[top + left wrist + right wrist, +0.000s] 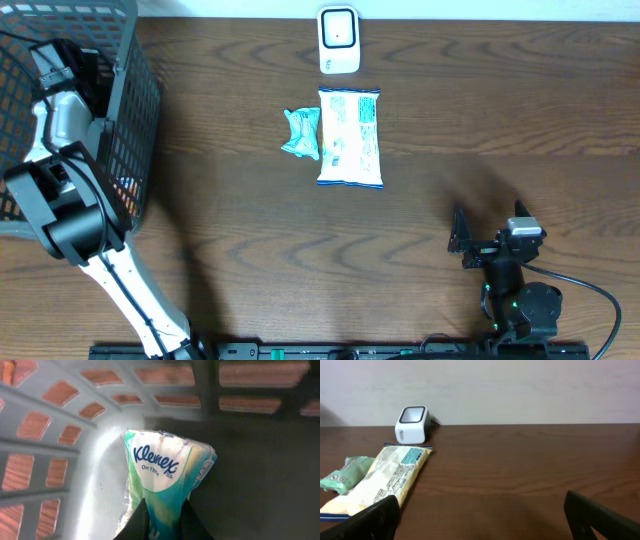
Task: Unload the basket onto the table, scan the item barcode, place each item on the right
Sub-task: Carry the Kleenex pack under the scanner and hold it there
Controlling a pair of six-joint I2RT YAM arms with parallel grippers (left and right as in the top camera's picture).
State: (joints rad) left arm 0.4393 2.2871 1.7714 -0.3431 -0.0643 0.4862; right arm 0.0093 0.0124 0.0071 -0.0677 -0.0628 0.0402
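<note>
Abutting pale wall (520,390), dark wooden table (520,460)

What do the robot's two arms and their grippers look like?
The left arm has white links joined by bulky black joints. The right arm is mostly black, with small green lights, a grey block at the wrist and a black cable looping from its base. The left gripper and right gripper have plain black fingers.

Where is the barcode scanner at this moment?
Overhead view, top centre: the scanner stands at the far edge of the table, just beyond the long white packet.
</note>
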